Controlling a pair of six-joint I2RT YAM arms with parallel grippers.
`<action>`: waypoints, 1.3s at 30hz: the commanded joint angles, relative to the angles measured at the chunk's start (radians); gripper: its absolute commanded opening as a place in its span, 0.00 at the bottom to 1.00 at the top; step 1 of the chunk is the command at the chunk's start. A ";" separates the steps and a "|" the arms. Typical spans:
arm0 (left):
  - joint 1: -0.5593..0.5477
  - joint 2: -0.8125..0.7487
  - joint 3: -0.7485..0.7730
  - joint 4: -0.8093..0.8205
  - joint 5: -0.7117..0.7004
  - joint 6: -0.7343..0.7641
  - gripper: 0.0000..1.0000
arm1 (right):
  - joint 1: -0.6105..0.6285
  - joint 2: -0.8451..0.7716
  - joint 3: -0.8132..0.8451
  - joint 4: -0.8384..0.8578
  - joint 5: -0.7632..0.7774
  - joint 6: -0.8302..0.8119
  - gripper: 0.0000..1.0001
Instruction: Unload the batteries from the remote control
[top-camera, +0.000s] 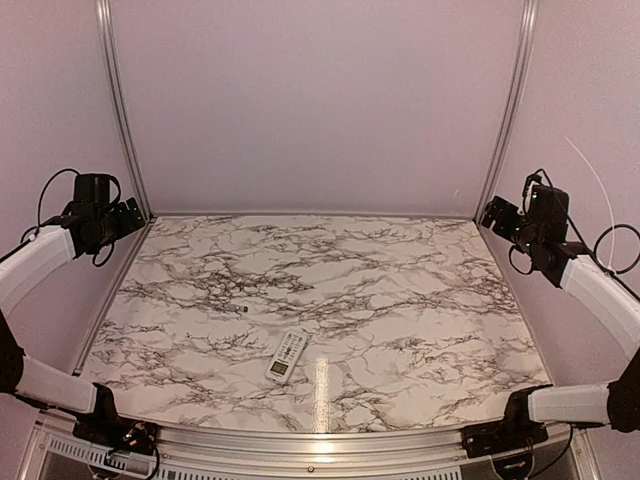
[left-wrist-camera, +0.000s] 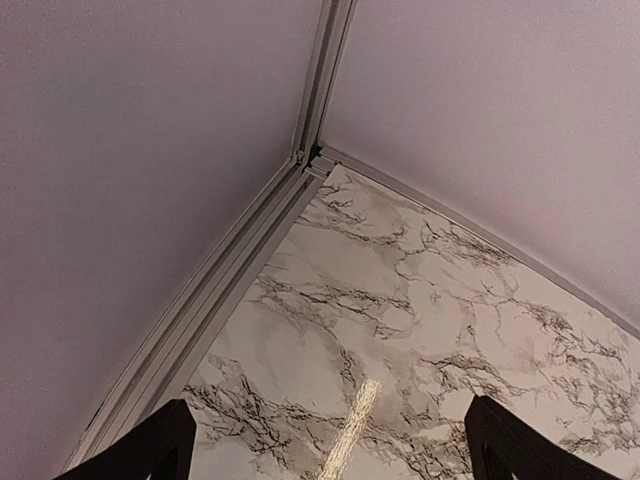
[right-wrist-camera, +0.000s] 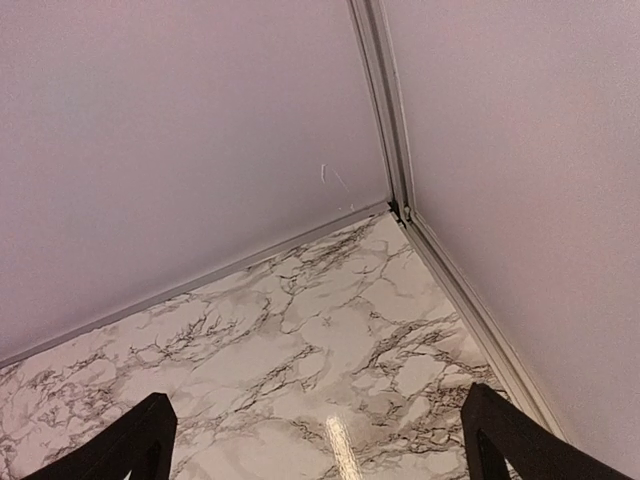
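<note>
Shows remote (top-camera: 287, 357) lying buttons-up on table (top-camera: 400, 290), near the front edge and a little left of centre, far end angled slightly right. Rests flat on the marble, back turned down and out of sight, well apart from both grippers. Catches a bright glare strip (top-camera: 321, 385) on the surface just right of remote. Picks out a tiny dark speck (top-camera: 245, 310) beyond remote and to its left, too small to identify.

Holds left gripper (top-camera: 127, 214) raised at the far left corner, close to the frame post (top-camera: 120, 110). Holds right gripper (top-camera: 497, 213) raised at the far right corner, mirrored by the other post. From left wrist, sees fingers (left-wrist-camera: 140, 450) spread wide at the lower edge, only marble and the wall corner between them. From right wrist, sees fingers (right-wrist-camera: 120, 445) likewise spread wide, gripping nothing, with marble and the corner seam ahead.
</note>
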 joint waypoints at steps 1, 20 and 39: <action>0.005 -0.019 0.010 -0.057 0.018 -0.101 0.99 | 0.002 0.004 0.046 -0.082 -0.019 0.008 0.98; -0.319 -0.050 -0.010 -0.303 0.295 -0.017 0.94 | 0.153 0.161 0.140 -0.360 -0.213 -0.093 0.98; -0.858 0.186 0.020 -0.291 0.277 0.013 0.87 | 0.360 0.243 0.111 -0.347 -0.204 -0.046 0.99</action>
